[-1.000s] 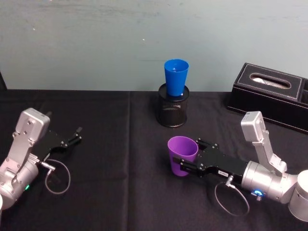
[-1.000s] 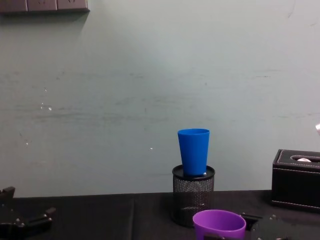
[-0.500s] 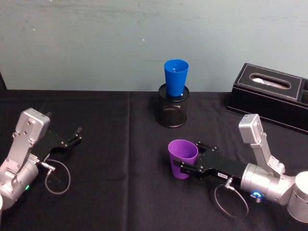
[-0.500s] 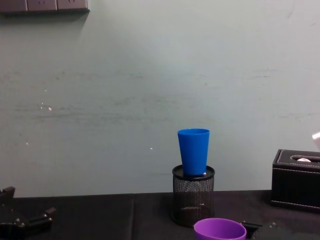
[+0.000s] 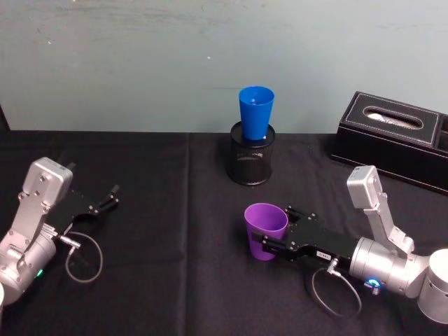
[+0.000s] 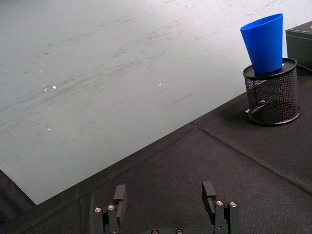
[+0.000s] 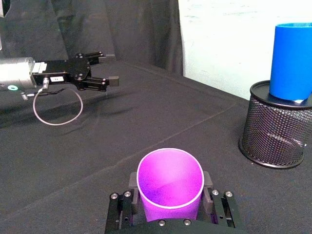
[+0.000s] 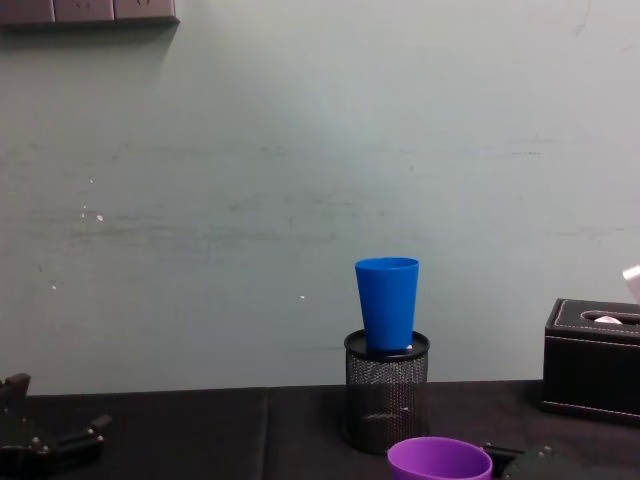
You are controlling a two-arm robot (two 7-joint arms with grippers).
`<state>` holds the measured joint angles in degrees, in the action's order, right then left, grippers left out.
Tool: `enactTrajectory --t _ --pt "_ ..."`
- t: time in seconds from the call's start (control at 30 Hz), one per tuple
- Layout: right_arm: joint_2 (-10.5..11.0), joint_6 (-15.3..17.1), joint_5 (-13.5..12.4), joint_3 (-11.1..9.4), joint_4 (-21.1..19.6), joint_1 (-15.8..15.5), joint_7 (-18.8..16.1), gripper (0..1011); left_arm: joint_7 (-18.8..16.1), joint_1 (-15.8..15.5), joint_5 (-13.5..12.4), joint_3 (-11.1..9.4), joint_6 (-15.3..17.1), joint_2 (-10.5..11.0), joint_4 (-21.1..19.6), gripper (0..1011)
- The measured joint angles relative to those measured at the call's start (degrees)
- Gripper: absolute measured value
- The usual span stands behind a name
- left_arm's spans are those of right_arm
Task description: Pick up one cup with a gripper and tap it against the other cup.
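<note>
Black cloth table (image 5: 175, 280) against a pale teal wall. Blue cup (image 5: 256, 112) stands upright on an upturned black mesh pen holder (image 5: 252, 161) at the back centre, mouth up, raised well above the cloth. Black tissue box (image 5: 395, 140) sits to the holder's right, apart from it. Purple cup (image 5: 265, 229) is on the near side of the holder, a bit right of centre, upright with its mouth open to the top; right gripper (image 5: 269, 239) comes in low from the right and its two fingers sit either side of the cup, clamped on it. Right wrist view confirms: cup (image 7: 169, 184) sits between the finger blocks, blue cup (image 7: 292, 61) and holder (image 7: 275, 124) ahead and off to one side, with bare cloth between them. Nothing stands in the path between the two cups, but the blue cup's body is higher than the purple one's rim. Left gripper (image 5: 108, 198) hovers above the cloth at the far left, fingers spread, holding nothing; its wrist view shows the fingers (image 6: 119, 195) apart over bare cloth. Versus a second ago: purple cup and right gripper have come slightly nearer the robot and lower; in the chest view only the cup's rim (image 8: 440, 460) clears the bottom edge. Blue cup, holder, box and left arm unchanged.
</note>
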<state>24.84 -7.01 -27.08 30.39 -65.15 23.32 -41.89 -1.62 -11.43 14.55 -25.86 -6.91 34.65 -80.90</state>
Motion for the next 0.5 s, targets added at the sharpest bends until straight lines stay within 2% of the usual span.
enactTrajectory --t 0.5 --pt "0.1 0.0 0.0 0.0 -0.1 -0.1 0.0 732 0.0 0.0 0.0 0.0 0.0 0.0 0.0 1011"
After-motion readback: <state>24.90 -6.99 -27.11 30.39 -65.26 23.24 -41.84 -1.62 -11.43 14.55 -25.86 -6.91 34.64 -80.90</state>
